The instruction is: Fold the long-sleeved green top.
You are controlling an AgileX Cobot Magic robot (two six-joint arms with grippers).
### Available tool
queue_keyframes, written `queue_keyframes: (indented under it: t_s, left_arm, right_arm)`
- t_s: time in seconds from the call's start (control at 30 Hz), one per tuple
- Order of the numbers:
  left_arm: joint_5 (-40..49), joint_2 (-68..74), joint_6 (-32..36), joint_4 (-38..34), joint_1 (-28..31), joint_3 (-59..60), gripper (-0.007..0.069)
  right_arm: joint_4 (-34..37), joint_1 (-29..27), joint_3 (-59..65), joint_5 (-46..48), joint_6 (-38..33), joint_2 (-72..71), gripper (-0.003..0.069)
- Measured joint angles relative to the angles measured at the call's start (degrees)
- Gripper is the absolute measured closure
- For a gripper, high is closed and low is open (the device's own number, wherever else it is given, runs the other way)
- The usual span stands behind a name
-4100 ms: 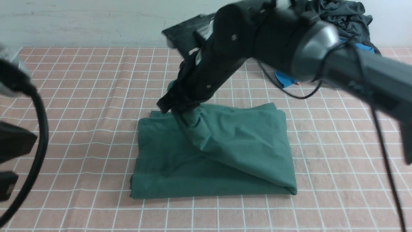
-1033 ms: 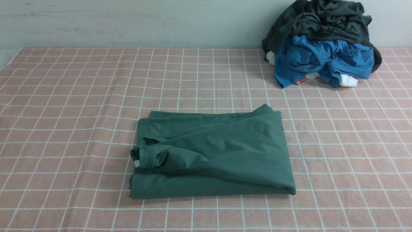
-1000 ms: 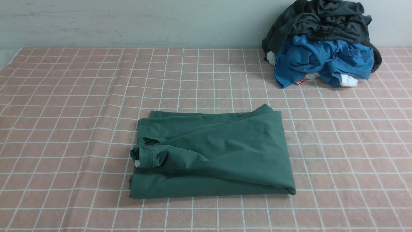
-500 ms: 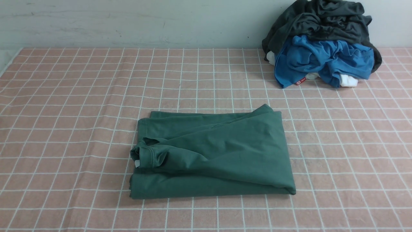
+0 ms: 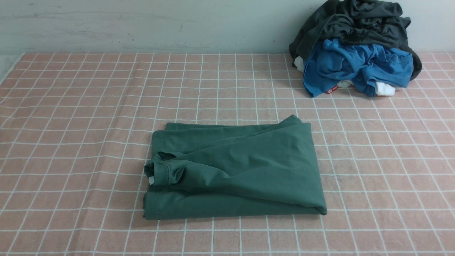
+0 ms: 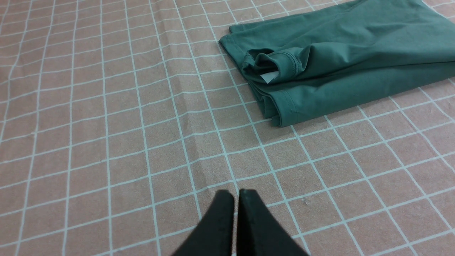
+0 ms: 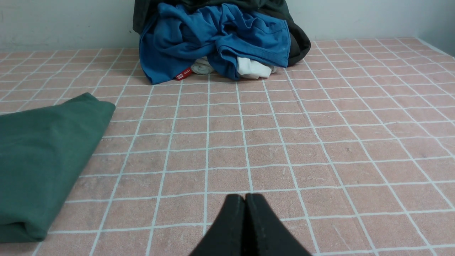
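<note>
the green long-sleeved top (image 5: 234,170) lay folded into a rough rectangle near the middle of the pink checked tablecloth (image 5: 71,106), its ribbed collar (image 5: 163,172) bunched at the robot's-left edge with a small white tag showing. the left gripper (image 6: 236,193) hung over bare cloth beside the collar end, fingertips pressed together and holding nothing, and the right gripper (image 7: 245,197) was likewise fully closed and empty, off the top's other edge. a blue garment (image 5: 355,65) and a dark grey garment (image 5: 355,21) sat heaped at the far right by the wall.

top (image 5: 241,170): lay folded at frame centre on the worktop (image 5: 71,117)
clothes heap (image 5: 355,49): sat upper right, against the wall
</note>
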Motion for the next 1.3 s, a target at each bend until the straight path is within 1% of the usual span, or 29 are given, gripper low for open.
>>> queue_keyframes:
  t_s: [0.63, 0.73, 0.77, 0.8, 0.83, 0.9, 0.93, 0.97, 1.0, 1.03, 1.13, 1.17, 1.2, 1.3]
  left_arm:
    - [-0.08, 0.0, 0.0, 0.0, 0.0, 0.0, 0.0618]
    - [-1.98, 0.0, -0.42, -0.05, 0.0, 0.4, 0.0618]
    - [-6.12, 0.0, -0.79, -0.28, 0.16, 1.52, 0.0618]
    - [-6.78, 0.0, -0.79, -0.28, 0.21, 1.52, 0.0618]
    - [-13.86, 0.0, -0.79, -0.49, 1.22, 3.65, 0.0618]
    - [-22.51, 0.0, -0.21, -0.61, 4.31, 7.57, 0.0618]
    - [-26.01, 0.0, 0.18, -0.67, 5.79, 8.85, 0.0618]
    - [-26.91, 0.0, 0.29, -0.68, 5.79, 9.3, 0.0618]
    - [-33.33, 0.0, 1.11, -0.9, 9.0, 13.16, 0.0618]
    - [-37.42, 0.0, 1.36, -1.25, 11.93, 16.24, 0.0618]
    - [-43.62, 0.0, 1.61, -2.58, 16.84, 23.01, 0.0618]
    - [-43.83, 0.0, 1.61, -3.02, 17.44, 23.46, 0.0618]
    - [-44.9, 0.05, 1.61, -3.93, 19.11, 26.69, 0.0618]
    - [-44.96, 0.05, 1.61, -4.11, 19.75, 30.92, 0.0618]
  right_arm:
    - [0.0, 0.0, 0.0, 0.07, 0.0, 0.0, 0.0673]
    - [0.0, 0.0, 0.0, 0.07, 0.0, 0.0, 0.0673]
    - [0.0, 0.0, 0.0, 0.09, 0.0, 0.0, 0.0673]
    - [0.0, 0.0, 0.0, 0.09, 0.0, 0.0, 0.0673]
    - [0.0, 0.0, 0.0, 0.09, 0.0, 0.0, 0.0673]
    - [0.0, 0.0, 0.0, 0.09, 0.0, 0.0, 0.0673]
    - [0.0, 0.0, 0.0, 0.09, 0.0, 0.0, 0.0673]
    - [0.0, 0.0, 0.0, 0.09, 0.0, 0.0, 0.0673]
    - [0.0, 0.0, 0.0, 0.09, 0.0, 0.0, 0.0673]
    - [0.0, 0.0, 0.0, 0.13, 0.0, 0.0, 0.0673]
    - [0.0, 0.0, 0.0, 0.13, 0.0, 0.0, 0.0673]
    - [0.0, 0.0, 0.0, 0.13, 0.0, 0.0, 0.0673]
    - [0.0, 0.0, 0.0, 0.13, 0.0, 0.0, 0.0673]
    - [0.0, 0.0, 0.0, 0.13, 0.0, 0.0, 0.0673]
